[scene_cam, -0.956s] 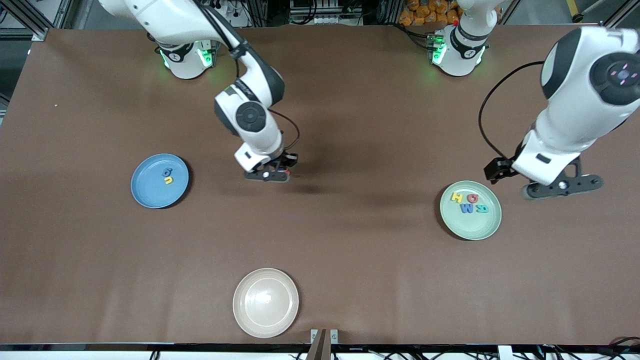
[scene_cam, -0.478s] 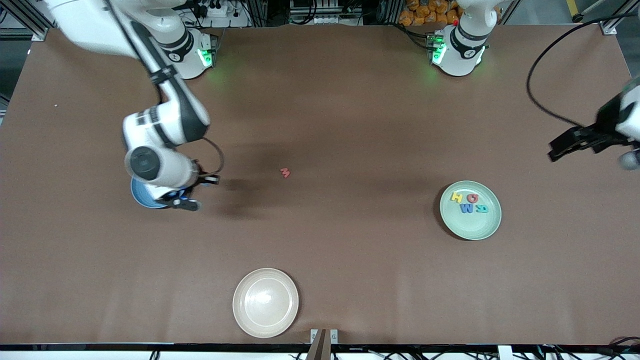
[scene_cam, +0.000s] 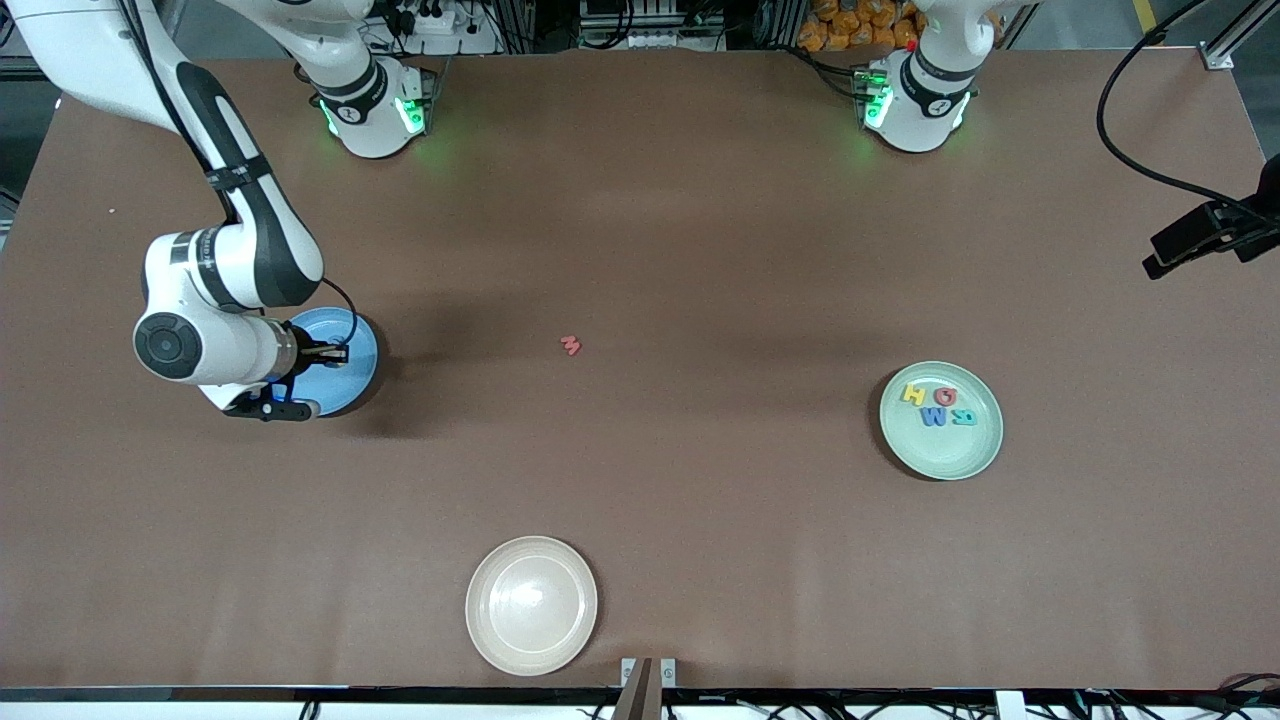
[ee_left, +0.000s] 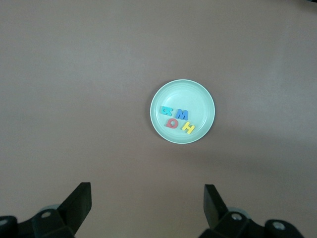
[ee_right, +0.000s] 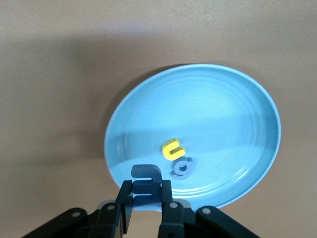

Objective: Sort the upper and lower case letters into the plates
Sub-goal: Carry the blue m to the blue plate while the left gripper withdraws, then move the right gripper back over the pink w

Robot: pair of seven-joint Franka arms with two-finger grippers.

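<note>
My right gripper (scene_cam: 270, 408) is shut on a blue letter (ee_right: 146, 179) and holds it over the rim of the sky blue plate (scene_cam: 358, 345), which also shows in the right wrist view (ee_right: 223, 114). A yellow letter (ee_right: 174, 148) and a grey-blue letter (ee_right: 182, 167) lie in that plate. The mint green plate (scene_cam: 945, 458) holds yellow (scene_cam: 913, 394), red (scene_cam: 945, 396), blue (scene_cam: 935, 417) and teal (scene_cam: 964, 418) letters. A red letter (scene_cam: 570, 345) lies on the table's middle. My left gripper (ee_left: 147, 203) is open and empty, high over the table, with the green plate (ee_left: 188, 94) below it.
A cream-beige dish (scene_cam: 531, 640) stands empty near the table's front edge. The left arm's hand (scene_cam: 1205, 232) shows only partly at the edge of the front view, at the left arm's end of the table.
My right gripper has moved from the table's middle to over the blue plate, carrying the blue letter. The red letter came into view. My left arm rose away from the green plate.
</note>
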